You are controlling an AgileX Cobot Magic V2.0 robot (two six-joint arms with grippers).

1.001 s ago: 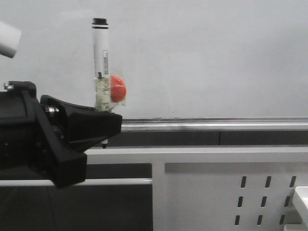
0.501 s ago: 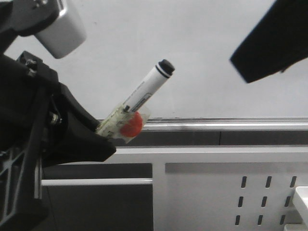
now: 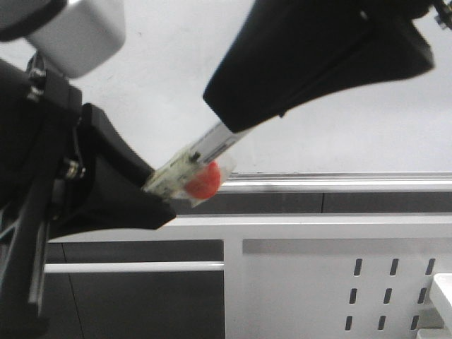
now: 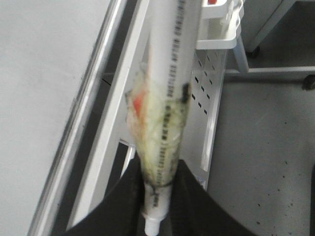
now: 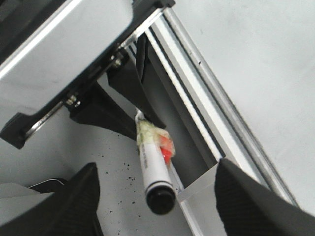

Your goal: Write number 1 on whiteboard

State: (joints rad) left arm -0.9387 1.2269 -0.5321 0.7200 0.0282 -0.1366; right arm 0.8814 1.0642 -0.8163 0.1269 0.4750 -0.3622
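My left gripper (image 3: 145, 194) is shut on the lower end of a white marker pen (image 3: 205, 150), which tilts up to the right. Yellowed tape and a red blob (image 3: 204, 181) cling to the pen. In the left wrist view the pen (image 4: 170, 73) rises from between the jaws (image 4: 156, 206). My right gripper (image 5: 165, 206) is open, its fingers (image 5: 83, 206) on either side of the pen's black cap (image 5: 160, 199) without touching it. In the front view it (image 3: 236, 109) hides the cap. The whiteboard (image 3: 353, 134) stands behind; no number 1 stroke shows on it.
The board's silver bottom rail (image 3: 339, 180) runs across below the pen. Below it is a white metal panel with oval slots (image 3: 318, 282). A white rack corner (image 3: 443, 286) sits at the far right. The speckled grey floor (image 4: 261, 157) lies beneath.
My right gripper has come down and left from the upper right over the pen's cap end. The pen has tilted a little lower in my left gripper.
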